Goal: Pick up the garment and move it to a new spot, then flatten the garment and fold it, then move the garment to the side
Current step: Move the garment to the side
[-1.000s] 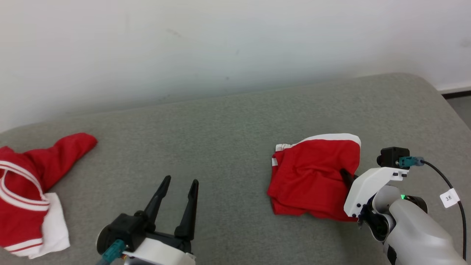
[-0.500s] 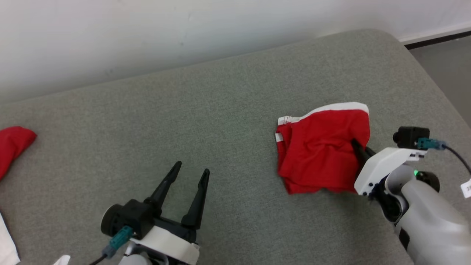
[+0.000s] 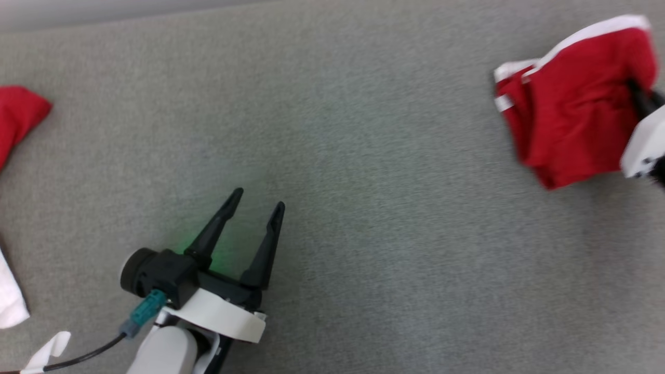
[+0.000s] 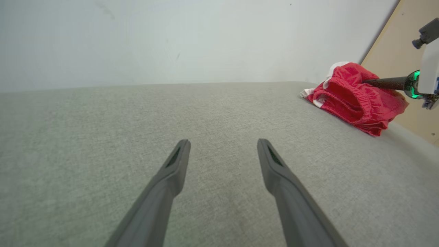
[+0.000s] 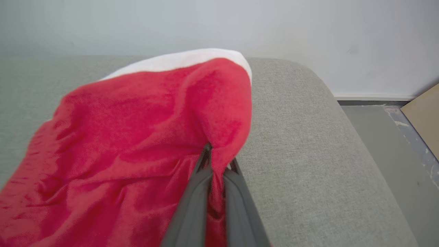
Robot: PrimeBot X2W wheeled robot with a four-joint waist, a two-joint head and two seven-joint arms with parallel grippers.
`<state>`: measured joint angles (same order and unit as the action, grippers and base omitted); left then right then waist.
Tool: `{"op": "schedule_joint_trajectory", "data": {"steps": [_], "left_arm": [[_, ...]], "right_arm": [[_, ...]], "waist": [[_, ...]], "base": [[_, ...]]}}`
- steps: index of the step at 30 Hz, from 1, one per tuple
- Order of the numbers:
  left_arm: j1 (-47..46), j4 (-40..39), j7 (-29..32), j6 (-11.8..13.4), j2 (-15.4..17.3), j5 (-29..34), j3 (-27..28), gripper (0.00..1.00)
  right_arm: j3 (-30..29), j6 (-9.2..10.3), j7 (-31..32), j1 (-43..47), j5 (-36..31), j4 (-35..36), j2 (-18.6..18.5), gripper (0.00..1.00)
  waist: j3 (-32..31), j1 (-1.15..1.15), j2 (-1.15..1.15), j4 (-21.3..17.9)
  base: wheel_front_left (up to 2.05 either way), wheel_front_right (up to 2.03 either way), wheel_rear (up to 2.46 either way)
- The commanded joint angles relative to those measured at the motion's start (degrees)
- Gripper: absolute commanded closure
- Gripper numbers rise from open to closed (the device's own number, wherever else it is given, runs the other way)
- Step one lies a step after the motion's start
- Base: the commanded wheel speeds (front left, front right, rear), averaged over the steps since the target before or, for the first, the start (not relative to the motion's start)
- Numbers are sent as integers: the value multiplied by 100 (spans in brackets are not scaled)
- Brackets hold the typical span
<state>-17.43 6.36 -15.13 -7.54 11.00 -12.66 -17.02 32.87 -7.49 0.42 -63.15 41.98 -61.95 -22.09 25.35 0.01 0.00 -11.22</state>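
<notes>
Right gripper first: its two dark fingers are pinched tight together, and there's a fold of red fabric squeezed between them. It has the garment by its right side edge, below the upper corner. From that pinch the cloth spreads away to the left of the right wrist view, crumpled red with a white band along its far edge.

In the head view the garment sits far off at the upper right, blurred, and the right gripper comes in from the frame's right edge, its white housing just below. From the left wrist camera the garment bunches at the right end of the grey cushion, with its gathered waistband facing the lens. I can't tell whether its lowest fold touches the cushion or hangs just above it.

Over to the left gripper: the jaws are spread wide with nothing between them, above bare cushion, well apart from the garment. A green glow shows on the fabric near its base. Its own camera shows the left gripper splayed, tips pointing across the cushion toward a pale wall.

At the far left edge of the head view lies a second red cloth, with a scrap of white cloth below it. Past the cushion's rounded end in the right wrist view there's grey floor and a tan board.
</notes>
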Motion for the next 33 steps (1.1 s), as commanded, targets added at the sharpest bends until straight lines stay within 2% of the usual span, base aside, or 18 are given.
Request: {"op": "schedule_joint_trajectory", "data": {"steps": [1,7,11,13,14,15,16,17,25,33], "left_arm": [[-56,-26,-1,11,49,-85,25,0],[-104,-101,2,11,173,-102,128,0],[-132,-94,13,11,216,-96,145,0],[-133,-85,14,11,222,-93,152,0],[-137,-80,14,11,222,-92,148,0],[-146,-73,15,11,218,-91,141,0],[-151,-62,15,11,214,-94,133,0],[-156,-50,16,11,212,-102,133,0],[-119,-30,7,11,80,-134,184,0],[199,90,0,20,-169,-136,512,0]], "right_arm": [[-20,1,-23,-144,-55,-40,-91,100],[13,5,-32,-798,-543,-511,-729,100],[83,7,-38,-1196,-992,-887,-979,100],[64,7,-45,-1323,-1234,-1043,-987,100],[30,7,-52,-1391,-1342,-1095,-1025,93],[-27,7,-60,-1433,-1394,-1134,-1027,74],[-93,7,-69,-1432,-1453,-1155,-988,27],[-150,7,-85,-1418,-1526,-1173,-951,0],[-640,7,-459,-1219,-2247,-1197,-964,0],[-841,7,-1234,-1111,-2709,-1049,-305,0]], "waist": [[292,-1,0,250],[596,-1,0,306],[745,-1,0,292],[778,-1,0,274],[794,-1,0,272],[802,-1,0,272],[801,-1,0,273],[793,-1,0,274],[361,-1,0,326],[-645,-1,0,419]], "base": [[0,0,0],[0,0,0],[0,0,0],[0,0,0],[0,0,0],[0,0,0],[0,0,0],[0,0,0],[0,0,0],[0,0,0]]}}
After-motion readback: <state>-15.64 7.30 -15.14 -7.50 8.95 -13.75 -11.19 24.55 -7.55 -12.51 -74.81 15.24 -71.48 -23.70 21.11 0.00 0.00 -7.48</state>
